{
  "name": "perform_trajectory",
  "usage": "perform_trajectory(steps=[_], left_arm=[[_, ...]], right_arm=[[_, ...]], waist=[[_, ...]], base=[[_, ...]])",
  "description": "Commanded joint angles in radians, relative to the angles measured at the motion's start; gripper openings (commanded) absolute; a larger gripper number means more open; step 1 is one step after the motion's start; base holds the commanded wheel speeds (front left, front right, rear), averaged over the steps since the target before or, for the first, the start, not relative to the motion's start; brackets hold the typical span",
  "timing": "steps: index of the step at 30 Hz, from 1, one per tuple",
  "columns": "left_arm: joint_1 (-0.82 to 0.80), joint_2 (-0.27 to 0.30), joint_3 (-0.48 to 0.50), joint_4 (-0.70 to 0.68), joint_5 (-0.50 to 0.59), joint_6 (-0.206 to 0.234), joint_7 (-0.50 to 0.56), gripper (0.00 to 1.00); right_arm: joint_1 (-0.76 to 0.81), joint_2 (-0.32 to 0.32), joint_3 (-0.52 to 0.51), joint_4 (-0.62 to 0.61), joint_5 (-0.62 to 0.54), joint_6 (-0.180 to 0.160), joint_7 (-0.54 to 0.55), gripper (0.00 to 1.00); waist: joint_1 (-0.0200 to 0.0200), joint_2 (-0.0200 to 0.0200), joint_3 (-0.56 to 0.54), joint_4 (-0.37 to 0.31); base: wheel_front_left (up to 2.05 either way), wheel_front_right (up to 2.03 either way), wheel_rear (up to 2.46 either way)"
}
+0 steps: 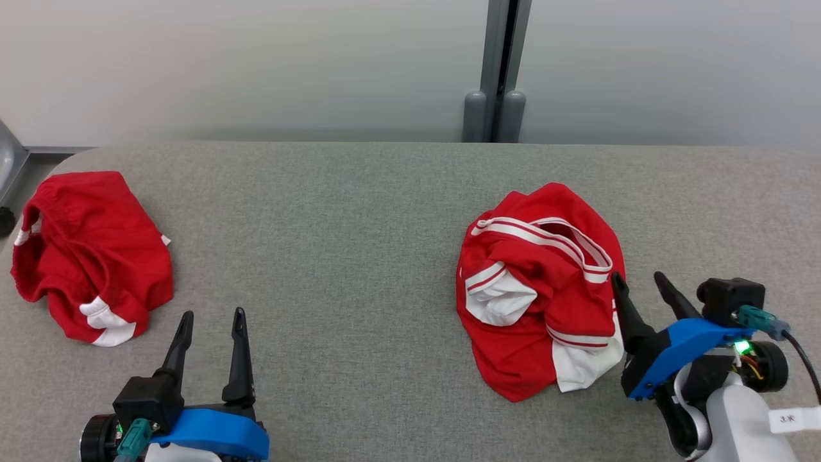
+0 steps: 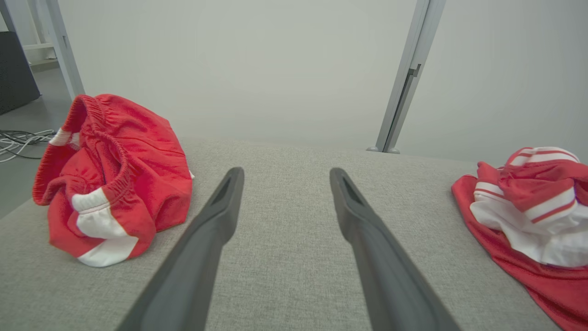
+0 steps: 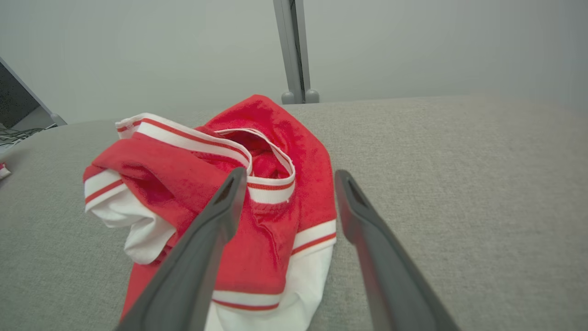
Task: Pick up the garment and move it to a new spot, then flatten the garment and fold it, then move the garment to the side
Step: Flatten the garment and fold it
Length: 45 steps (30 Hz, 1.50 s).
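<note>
Lying on table (image 1: pixel 359 212): a crumpled jersey (image 1: pixel 545 301), on the right half of the grey cloth top.
Jersey colour: red, with white panels and white bands that carry thin red stripes.
Jersey shape: bunched into a rounded heap. The striped collar band loops open on top, a white sleeve end pokes out at the left, and a white hem panel lies flat at the front right corner.
Jersey (image 3: pixel 275 124) from right wrist: the heap sits left of centre, with the collar opening up and the white hem spread toward the camera.
Jersey (image 2: pixel 528 207) from left wrist: at the far right edge, well apart from that arm's fingers.
Right gripper (image 1: pixel 638 276): just beside the jersey's right edge, its 2 fingers spread wide with nothing gripped.
Right fingers (image 3: pixel 206 239) against jersey: the left one crosses the red cloth below the collar, and the right one is over bare table just past the hem. Contact seems possible, but their height above the cloth is hard to judge.
Left gripper (image 1: pixel 213 313): at the front left, over bare table, fingers apart and empty.
Left gripper (image 2: pixel 285 171) in its own view: both fingers point across open grey cloth between the 2 heaps.
Shorts (image 1: pixel 90 256): a 2nd red heap with white patches, at the far left, near the left gripper and well apart from the jersey.
</note>
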Motion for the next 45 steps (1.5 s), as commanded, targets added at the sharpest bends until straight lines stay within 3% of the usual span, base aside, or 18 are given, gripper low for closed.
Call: perform_trajectory(steps=[1,11,12,13,14,15,19,23,30,35,45], left_arm=[[-0.017,0.001,-0.003,-0.006,0.008,-0.002,-0.005,1.00],[-0.046,0.020,-0.012,-0.013,0.022,-0.004,-0.002,1.00],[-0.048,0.020,-0.013,-0.013,0.021,-0.004,-0.002,1.00],[-0.048,0.020,-0.014,-0.012,0.020,-0.004,-0.002,1.00],[-0.048,0.020,-0.015,-0.012,0.018,-0.004,-0.001,1.00],[-0.048,0.019,-0.016,-0.011,0.016,-0.003,-0.001,1.00],[-0.052,0.014,-0.020,-0.008,0.010,0.000,-0.001,1.00],[-0.053,0.009,-0.019,-0.007,0.004,0.003,-0.001,1.00],[-0.033,0.007,-0.011,-0.015,-0.004,0.010,-0.002,1.00],[-0.045,0.002,-0.016,-0.028,0.001,0.009,-0.003,1.00],[-0.075,-0.012,-0.027,-0.031,0.008,-0.001,-0.004,1.00]], right_arm=[[-0.030,-0.003,0.007,0.032,0.011,0.000,0.016,1.00],[-0.162,-0.004,0.006,0.277,-0.069,0.000,0.066,1.00],[-0.171,-0.004,0.002,0.296,-0.074,0.000,0.064,0.83],[-0.180,-0.004,-0.005,0.318,-0.077,0.000,0.066,0.43],[-0.188,-0.004,-0.007,0.338,-0.079,0.000,0.071,0.10],[-0.198,-0.004,-0.008,0.356,-0.080,0.000,0.075,0.00],[-0.242,-0.004,-0.013,0.383,-0.088,0.000,0.039,0.00],[-0.285,-0.003,0.032,0.335,-0.029,0.000,-0.005,0.00],[-0.379,-0.003,0.258,0.069,0.161,0.000,0.064,0.00],[-0.506,-0.004,0.395,-0.021,0.260,0.000,0.093,0.00],[-0.807,-0.004,0.505,0.026,0.462,0.000,-0.140,0.00]], waist=[[-0.0001,-0.0001,0.013,0.014],[-0.0001,-0.0001,0.049,0.047],[-0.0001,-0.0001,0.050,0.050],[-0.0001,-0.0001,0.051,0.053],[-0.0001,-0.0001,0.051,0.055],[-0.0001,-0.0001,0.052,0.056],[-0.0001,-0.0001,0.054,0.065],[-0.0001,-0.0001,0.047,0.070],[-0.0001,-0.0001,0.019,0.078],[-0.0001,-0.0001,0.029,0.093],[-0.0001,-0.0001,0.056,0.146]], base=[[0.00,0.00,0.00],[0.00,0.00,0.00],[0.00,0.00,0.00],[0.00,0.00,0.00],[0.00,0.00,0.00],[0.00,0.00,0.00],[0.00,0.00,0.00],[0.00,0.00,0.00],[0.00,0.00,0.00],[0.00,0.00,0.00],[0.00,0.00,0.00]])
